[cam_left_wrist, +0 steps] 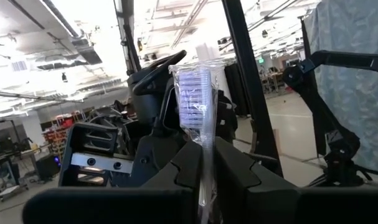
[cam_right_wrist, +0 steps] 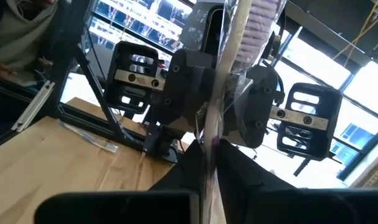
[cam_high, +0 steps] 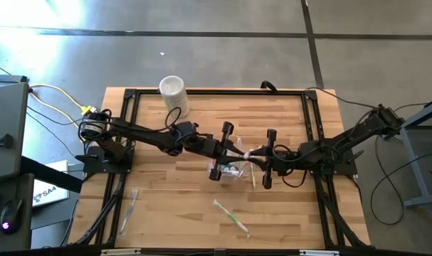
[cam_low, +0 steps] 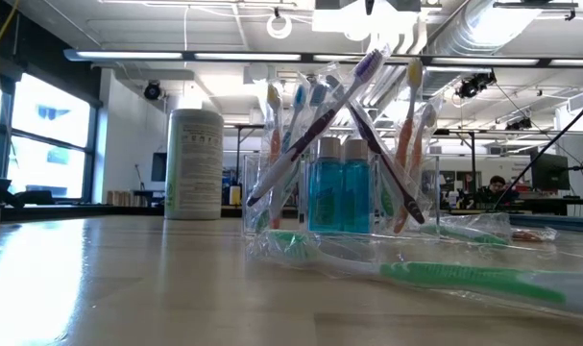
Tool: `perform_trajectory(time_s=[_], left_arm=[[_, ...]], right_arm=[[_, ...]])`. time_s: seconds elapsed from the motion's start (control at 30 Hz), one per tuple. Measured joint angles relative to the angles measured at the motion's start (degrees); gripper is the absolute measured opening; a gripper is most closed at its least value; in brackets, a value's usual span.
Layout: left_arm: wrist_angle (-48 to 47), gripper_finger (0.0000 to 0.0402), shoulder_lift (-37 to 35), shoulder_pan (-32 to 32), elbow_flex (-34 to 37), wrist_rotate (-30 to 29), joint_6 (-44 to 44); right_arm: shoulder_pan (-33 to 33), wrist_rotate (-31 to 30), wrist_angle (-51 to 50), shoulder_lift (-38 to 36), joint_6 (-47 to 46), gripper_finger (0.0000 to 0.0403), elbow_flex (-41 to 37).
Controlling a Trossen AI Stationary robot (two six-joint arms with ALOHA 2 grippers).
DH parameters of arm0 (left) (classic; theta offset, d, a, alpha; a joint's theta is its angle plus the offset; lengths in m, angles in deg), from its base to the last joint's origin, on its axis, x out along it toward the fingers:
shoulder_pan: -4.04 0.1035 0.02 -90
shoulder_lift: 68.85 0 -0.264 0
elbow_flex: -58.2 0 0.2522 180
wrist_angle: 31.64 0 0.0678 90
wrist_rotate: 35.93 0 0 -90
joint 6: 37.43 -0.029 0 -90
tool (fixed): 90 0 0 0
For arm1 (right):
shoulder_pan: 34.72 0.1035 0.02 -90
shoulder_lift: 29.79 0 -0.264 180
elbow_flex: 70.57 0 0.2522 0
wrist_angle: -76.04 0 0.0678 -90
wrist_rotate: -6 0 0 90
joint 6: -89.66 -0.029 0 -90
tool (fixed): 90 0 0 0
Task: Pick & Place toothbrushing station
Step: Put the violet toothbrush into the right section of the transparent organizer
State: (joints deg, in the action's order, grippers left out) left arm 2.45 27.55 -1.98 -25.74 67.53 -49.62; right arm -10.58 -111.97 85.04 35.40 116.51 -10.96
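Butcher-block table (cam_high: 201,213): both arms are met at centre. White cylinder (cam_high: 174,93) stands at 11 o'clock, clear of the work. Clear cup (cam_high: 232,171) sits at centre, between the grippers, brushes fanned upright. Left gripper (cam_high: 223,151) and right gripper (cam_high: 268,158) are each clamped on one wrapped purple-bristled toothbrush (cam_left_wrist: 195,106) (apparently shared). Its long axis stands upright, high above the cup. Loose green toothbrush (cam_high: 231,216) lies at 6 o'clock; open room remains there.

One clear cup (cam_high: 230,171), two tubes (cam_low: 341,197), at least three loose toothbrushes (cam_high: 232,216).
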Motion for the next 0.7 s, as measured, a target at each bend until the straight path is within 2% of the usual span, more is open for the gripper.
perform_trajectory(time_s=[0.2, 0.57, 0.7], left_arm=[[-0.09, 0.0031, 0.00, 0.04, 0.00, 2.15, -4.06], [-0.46, 0.0033, 0.00, 0.07, 0.00, 3.66, -4.02], [-1.37, 0.0066, -0.02, 0.00, -0.04, 4.16, -4.02]], right_arm=[[0.04, 0.00, -0.20, 0.00, 0.02, 0.0015, 0.00], [0.15, -0.12, -0.35, 0.00, 0.02, 0.0015, 0.00], [0.83, -0.62, -0.52, 0.02, 0.22, 0.0015, 0.00]])
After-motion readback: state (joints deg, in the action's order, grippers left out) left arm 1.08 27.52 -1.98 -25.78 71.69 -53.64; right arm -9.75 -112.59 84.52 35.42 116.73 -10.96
